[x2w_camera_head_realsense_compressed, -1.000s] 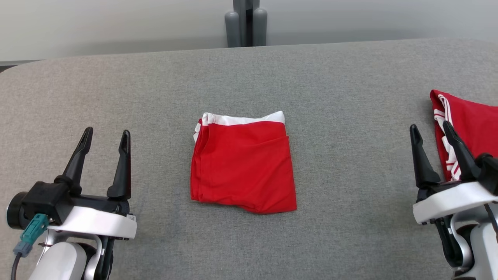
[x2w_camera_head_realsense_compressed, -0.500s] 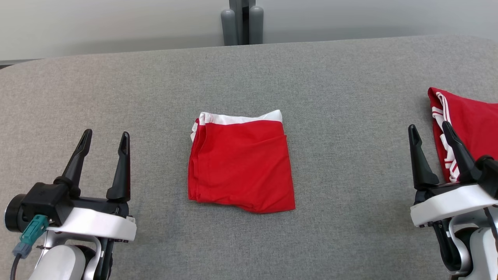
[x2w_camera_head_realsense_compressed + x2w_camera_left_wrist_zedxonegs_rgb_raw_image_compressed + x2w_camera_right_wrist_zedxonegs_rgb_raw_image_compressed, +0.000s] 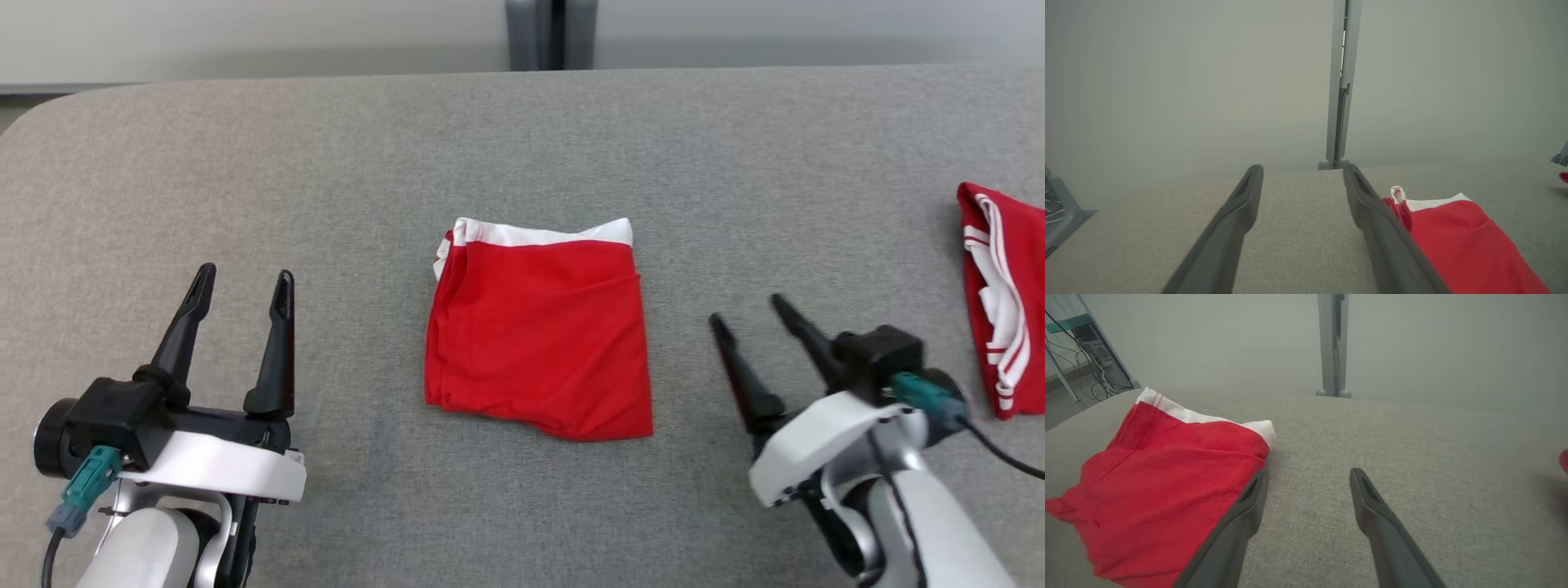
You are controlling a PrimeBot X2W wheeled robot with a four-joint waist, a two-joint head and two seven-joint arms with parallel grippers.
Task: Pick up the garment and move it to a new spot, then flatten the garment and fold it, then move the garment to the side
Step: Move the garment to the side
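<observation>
**Head view:** The folded garment (image 3: 539, 335) is lying mid-worktop (image 3: 326, 163), red w/ a white band at the far edge, between both tools. The left tool (image 3: 245, 274) is hovering well to its left, jaws standing wide, carrying nothing. The right tool (image 3: 747, 310) is sitting near the garment's right edge and angling toward it, also wide and empty. A second red garment (image 3: 1000, 302) is lying at the far right, partly cut off. Risk: in sliding the folded one to that side, it's probably going to ride onto the second garment and rumple both.

**Left wrist view:** The left tool (image 3: 1303, 169) is pointing past the garment's near-left corner, not at it. Risk: if only one side gets gripped, the far layers could drag and the fold open.

**Right wrist view:** One finger of the right tool (image 3: 1309, 473) is overlapping the garment's edge; can't tell if it's touching. Risk: the finger going over the stack, not under it, means catching the top layer only and bunching the cloth.
</observation>
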